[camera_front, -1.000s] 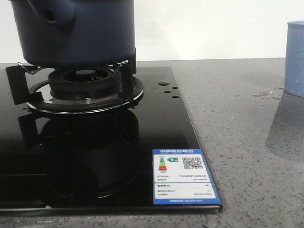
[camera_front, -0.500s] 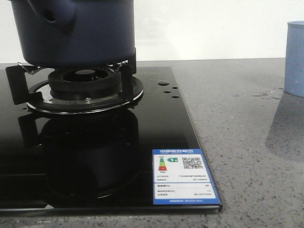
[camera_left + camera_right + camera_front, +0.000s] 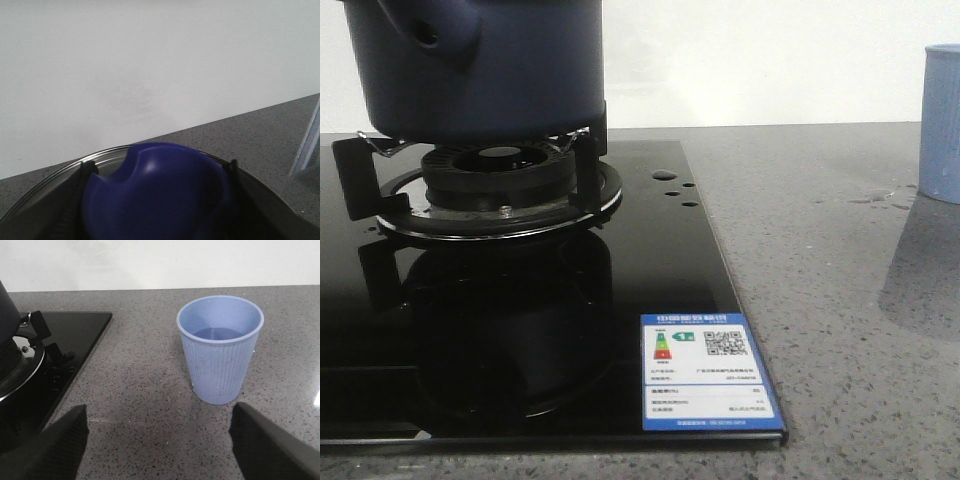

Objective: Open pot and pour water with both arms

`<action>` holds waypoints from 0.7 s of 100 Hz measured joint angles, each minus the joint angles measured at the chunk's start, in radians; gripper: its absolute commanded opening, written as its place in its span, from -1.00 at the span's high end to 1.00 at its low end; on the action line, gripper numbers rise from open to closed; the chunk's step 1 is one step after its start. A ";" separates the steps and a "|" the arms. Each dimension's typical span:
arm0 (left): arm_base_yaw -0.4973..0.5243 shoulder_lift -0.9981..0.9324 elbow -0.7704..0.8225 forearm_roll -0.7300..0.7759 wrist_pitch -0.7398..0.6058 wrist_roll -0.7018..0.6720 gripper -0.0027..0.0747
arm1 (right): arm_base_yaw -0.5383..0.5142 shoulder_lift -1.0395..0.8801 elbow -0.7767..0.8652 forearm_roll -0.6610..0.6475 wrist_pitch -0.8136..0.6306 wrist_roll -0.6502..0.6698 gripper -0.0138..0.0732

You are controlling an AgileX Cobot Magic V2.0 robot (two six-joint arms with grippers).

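Observation:
The dark navy pot (image 3: 490, 70) stands on the burner stand (image 3: 500, 185) of a black glass hob; its stubby handle (image 3: 435, 35) points toward the front left, and its top is cut off. In the left wrist view my left gripper (image 3: 159, 167) is shut on the lid's blue knob (image 3: 160, 195), with the lid's steel rim (image 3: 107, 156) around it. I cannot tell whether the lid rests on the pot. My right gripper (image 3: 160, 412) is open and empty over the counter, just short of the pale blue cup (image 3: 220, 355), which holds a little water.
The hob (image 3: 520, 330) covers the left of the grey speckled counter and has an energy label (image 3: 708, 372) at its front right corner. The cup (image 3: 942, 120) stands at the far right, with water drops (image 3: 880, 197) beside it. A white wall is behind.

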 measured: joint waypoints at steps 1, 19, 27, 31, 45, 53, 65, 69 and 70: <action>0.000 0.000 0.000 0.000 0.000 0.000 -0.04 | 0.000 0.000 0.000 0.000 0.000 0.000 -0.55; 0.000 0.000 0.000 0.000 0.000 0.000 -0.04 | 0.000 0.000 0.000 0.000 0.000 0.000 -0.55; 0.000 0.000 0.000 0.000 0.000 0.000 -0.04 | 0.000 0.000 0.000 0.000 0.000 0.000 -0.55; 0.000 0.000 0.000 0.000 0.000 0.000 -0.04 | 0.000 0.000 0.000 0.000 0.000 0.000 -0.55; 0.000 -0.010 0.000 0.000 0.004 0.000 -0.04 | 0.000 0.000 0.000 0.000 0.000 0.000 -0.55; 0.000 -0.024 0.000 0.000 0.008 0.000 -0.04 | 0.000 0.000 0.000 0.000 0.000 0.000 -0.55; 0.005 -0.058 0.002 0.000 0.014 0.000 -0.04 | 0.000 0.000 0.000 -0.015 0.000 0.000 -0.55; 0.013 -0.073 0.002 0.000 0.014 0.000 -0.04 | 0.000 0.000 0.000 -0.028 0.000 0.000 -0.55; 0.015 -0.077 0.002 0.000 0.014 0.000 -0.04 | 0.000 0.000 0.000 -0.033 0.000 0.000 -0.55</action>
